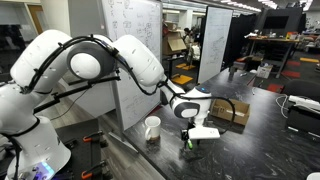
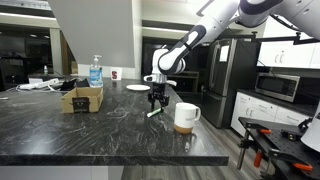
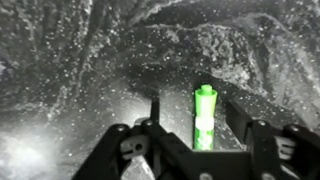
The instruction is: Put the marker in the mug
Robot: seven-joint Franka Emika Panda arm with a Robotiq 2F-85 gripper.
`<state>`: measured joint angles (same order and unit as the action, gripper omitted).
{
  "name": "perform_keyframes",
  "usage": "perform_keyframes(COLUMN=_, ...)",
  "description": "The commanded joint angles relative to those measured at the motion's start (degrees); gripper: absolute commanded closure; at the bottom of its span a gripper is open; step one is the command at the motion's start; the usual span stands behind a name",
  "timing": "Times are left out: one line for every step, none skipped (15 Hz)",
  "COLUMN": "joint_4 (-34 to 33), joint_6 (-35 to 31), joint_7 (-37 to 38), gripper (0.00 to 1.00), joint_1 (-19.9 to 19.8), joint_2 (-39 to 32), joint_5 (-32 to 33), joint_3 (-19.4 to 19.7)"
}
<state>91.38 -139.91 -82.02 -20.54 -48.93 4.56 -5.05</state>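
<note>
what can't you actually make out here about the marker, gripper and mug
1. Wrist view: the marker lies between the fingers of the gripper; contact unclear, lower end hidden behind the gripper body.
2. Both exterior views: inside of the mug hidden by its own wall.
3. Exterior views: marker too small to tell if lifted.

No text, brand, number or sign can be read in any view. Dark handwriting is seen on the whiteboard (image 1: 135, 30) in an exterior view, but it is far too small and blurred to be made out. A label is carried by the clear bottle (image 2: 95, 70) in an exterior view, yet its print cannot be deciphered. No legible marking is found on the cardboard box (image 2: 82, 98).
</note>
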Motion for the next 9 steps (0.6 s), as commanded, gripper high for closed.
perform_keyframes(joint_4=-1.31, joint_6=-1.16, joint_7=-0.92, gripper=0.58, joint_1=0.03, joint_2=-0.95, joint_5=0.21, joint_3=0.28)
perform_keyframes(joint_4=-1.43, joint_6=-1.49, joint_7=-1.04, gripper=0.65, joint_1=0.02, joint_2=-0.84, joint_5=0.35, joint_3=0.33)
perform_keyframes(joint_4=-1.41, joint_6=-1.37, joint_7=-0.97, gripper=0.73, joint_1=0.16, joint_2=-0.62, joint_5=0.52, joint_3=0.45)
perform_keyframes(joint_4=-1.17, joint_6=-1.34, joint_7=-1.02, gripper=0.81, joint_1=0.11, joint_2=-0.45, joint_5=0.56, joint_3=0.46)
perform_keyframes(joint_4=-0.99, joint_6=-1.36, joint_7=-1.03, gripper=0.88, joint_1=0.17, joint_2=-0.33, joint_5=0.74, joint_3=0.57)
perform_keyframes(joint_4=-0.94, joint_6=-1.35, joint_7=-0.94, gripper=0.96, joint_1=0.24, joint_2=-0.25, joint_5=0.9, joint_3=0.66)
perform_keyframes(joint_4=-0.82, joint_6=-1.28, joint_7=-0.65, gripper=0.99, joint_1=0.45, joint_2=-0.12, joint_5=1.16, joint_3=0.87)
perform_keyframes(joint_4=-1.48, joint_6=-0.58, joint_7=-0.16, gripper=0.97, joint_1=0.88, joint_2=-0.08, joint_5=1.46, joint_3=1.11)
perform_keyframes(joint_4=-1.26, joint_6=-0.47, joint_7=0.83, gripper=0.95, joint_1=1.63, joint_2=0.29, joint_5=2.2, joint_3=1.85)
